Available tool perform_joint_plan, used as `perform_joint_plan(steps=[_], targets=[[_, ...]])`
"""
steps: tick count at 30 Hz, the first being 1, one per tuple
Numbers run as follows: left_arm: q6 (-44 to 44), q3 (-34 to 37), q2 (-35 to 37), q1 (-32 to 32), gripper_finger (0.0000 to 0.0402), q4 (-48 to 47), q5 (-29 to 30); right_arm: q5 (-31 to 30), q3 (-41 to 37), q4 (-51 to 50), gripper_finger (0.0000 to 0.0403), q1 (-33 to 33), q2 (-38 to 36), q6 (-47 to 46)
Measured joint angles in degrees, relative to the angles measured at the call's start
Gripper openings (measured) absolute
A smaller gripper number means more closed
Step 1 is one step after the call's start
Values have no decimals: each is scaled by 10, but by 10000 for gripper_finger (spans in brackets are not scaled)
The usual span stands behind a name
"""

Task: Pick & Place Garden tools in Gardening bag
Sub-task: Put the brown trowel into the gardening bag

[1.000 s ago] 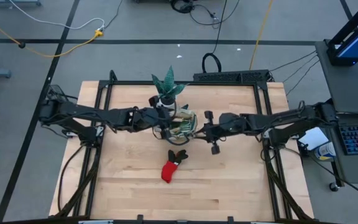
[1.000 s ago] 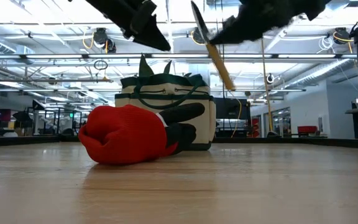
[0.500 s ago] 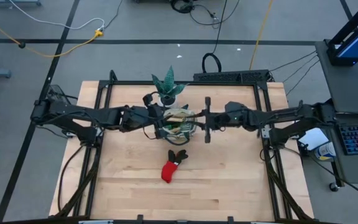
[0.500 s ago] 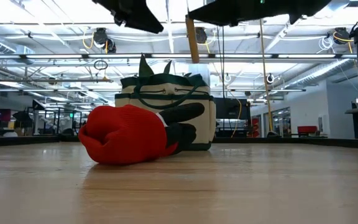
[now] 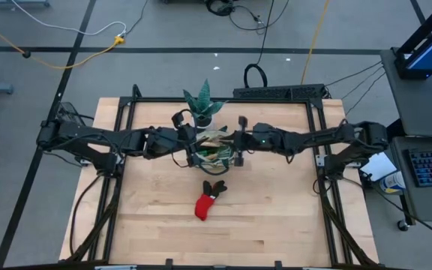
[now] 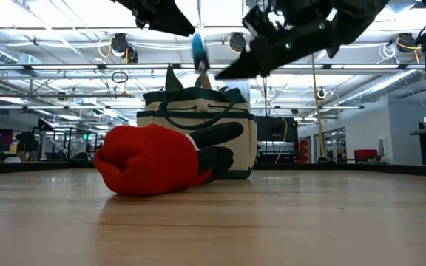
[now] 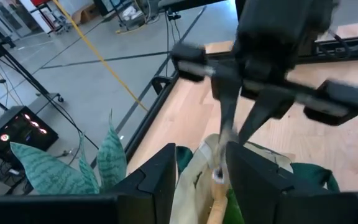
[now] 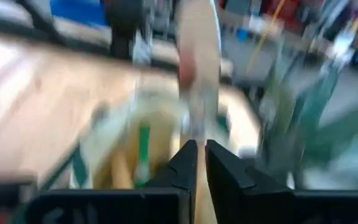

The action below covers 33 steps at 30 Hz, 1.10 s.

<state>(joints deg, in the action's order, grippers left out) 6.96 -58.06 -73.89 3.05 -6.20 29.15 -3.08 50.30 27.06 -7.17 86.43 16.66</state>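
The gardening bag (image 5: 216,150), beige with green trim, stands at the table's middle far side, and tool handles show inside it (image 7: 272,162). My right gripper (image 5: 229,141) reaches over the bag's open top from the right, shut on a wooden-handled tool (image 6: 200,55) that shows blurred just above the bag (image 6: 198,133). My left gripper (image 5: 193,142) hovers open above the bag's left rim, its fingers (image 7: 160,180) apart and touching nothing. The red-and-black glove (image 5: 207,202) lies flat on the table nearer the front. My right gripper pinches the tool near its middle between its two fingers. The fingers (image 7: 229,118) come nearly level from the table's right and slant a little downward. The tool hangs roughly upright with its wooden handle (image 6: 202,78) lowest, at the bag's mouth and clear of the table.
A green spiky plant (image 5: 203,105) in a white pot stands right behind the bag, close to both grippers. Bare wooden tabletop (image 5: 276,217) lies to the front, left and right. The glove (image 6: 154,159) lies just in front of the bag.
My right gripper has gone toward the table's left with the tool until it is over the bag. The tool has swung from slanting to hanging nearly upright. My left gripper rose a little early on and has stayed still since.
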Motion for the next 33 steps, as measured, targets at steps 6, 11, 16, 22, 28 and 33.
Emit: perform_joint_plan(steps=[6, 11, 16, 22, 28, 33], targets=[[-1, 0, 0, 0, 147, -11, 0, -1, 0, -83, 1, -15, -1, -33], [-11, 0, 0, 0, 147, -23, 0, 1, -1, -95, 2, -15, -1, -36], [-29, 0, 0, 0, 147, -43, -2, 2, -1, -93, 4, -15, 0, -34], [-49, 0, 0, 0, 147, -82, -7, 1, -1, -48, 4, -15, 0, -23], [-77, 0, 0, 0, 147, -128, -17, 1, -1, -15, 4, -15, 0, -23], [-87, 0, 0, 0, 147, -147, -59, 1, -1, -3, 4, -15, 0, -1]])
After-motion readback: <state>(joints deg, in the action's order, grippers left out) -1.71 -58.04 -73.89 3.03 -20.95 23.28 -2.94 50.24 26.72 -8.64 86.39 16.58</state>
